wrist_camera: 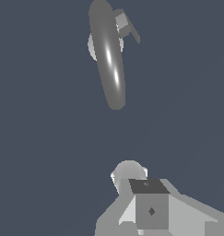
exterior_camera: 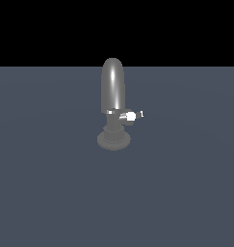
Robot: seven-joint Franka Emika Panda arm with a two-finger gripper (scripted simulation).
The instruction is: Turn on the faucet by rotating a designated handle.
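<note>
The faucet (exterior_camera: 113, 91) stands upright on the floor, a grey fixture with a tall rounded spout over a round ribbed base (exterior_camera: 113, 140). Its handle (exterior_camera: 130, 116), a short stub with a bright white tip, sticks out from the neck toward the exterior view's right. The wrist view looks down along the faucet (wrist_camera: 109, 60), with the handle (wrist_camera: 127, 26) jutting from its side. Grey blocky parts of my gripper (wrist_camera: 148, 205) fill one edge of that view, well apart from the faucet and touching nothing. How its jaws stand does not show. The arm is absent from the exterior view.
A flat blue-grey floor (exterior_camera: 51, 193) spreads around the faucet. Behind it the background is black.
</note>
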